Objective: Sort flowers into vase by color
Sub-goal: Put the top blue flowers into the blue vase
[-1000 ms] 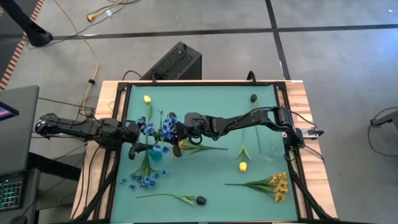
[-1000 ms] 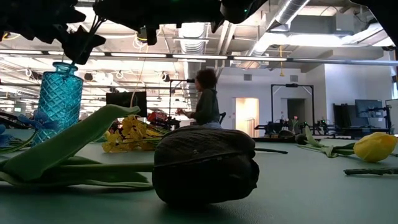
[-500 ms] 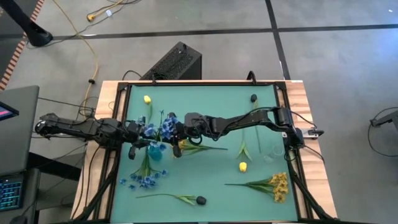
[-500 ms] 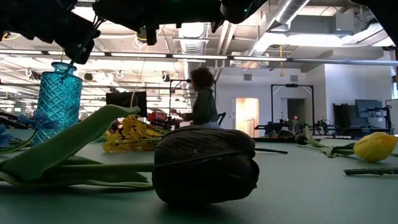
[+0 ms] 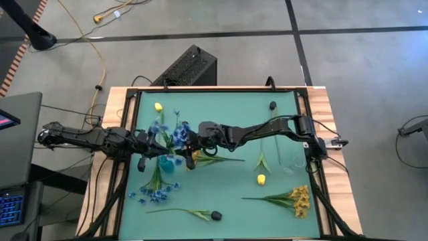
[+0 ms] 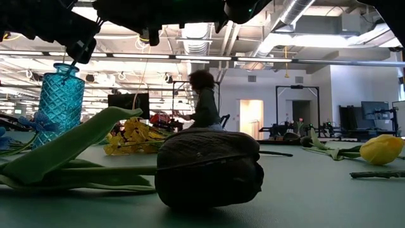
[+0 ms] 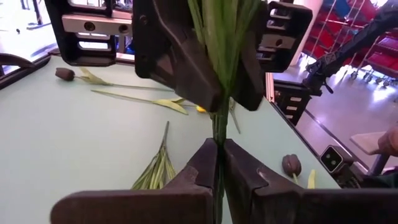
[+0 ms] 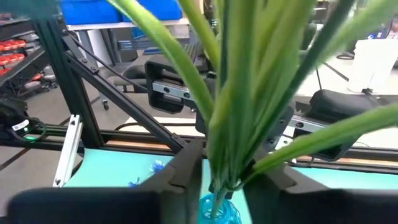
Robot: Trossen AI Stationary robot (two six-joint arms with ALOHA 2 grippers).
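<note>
Since a second ago the left tool (image 7: 217,163) has been closing, and its fingers are now pinching together on the green stem of the blue flower sprig (image 5: 175,134); the blossoms are also sitting slightly higher over the vase (image 6: 61,101) than before. The right tool (image 8: 217,180) is meeting it from the other side, its fingers flanking the same bundle of stems and leaves, though whether they are still gripping or already letting go is hard to judge from these views.

The sprig is standing upright over the blue glass vase near the left middle of the green surface (image 5: 234,181), probably so its stems can slide straight down the narrow neck; two tools on one stem are likely steadying a thin, floppy thing during a handover.

The high view is laying out the remaining flowers: a second blue sprig (image 5: 155,193) just in front of the vase, a yellow-orange cluster (image 5: 297,199) near the right front corner, a yellow bud (image 5: 261,179) between them, another yellow bud (image 5: 158,106) at the back left, and dark buds at the front (image 5: 216,215) and the back right (image 5: 273,105). It is hiding the grip itself, which only the wrist views are showing. The low view is adding the vase's cut-glass pattern and a person (image 6: 204,101) moving in the room behind.
</note>
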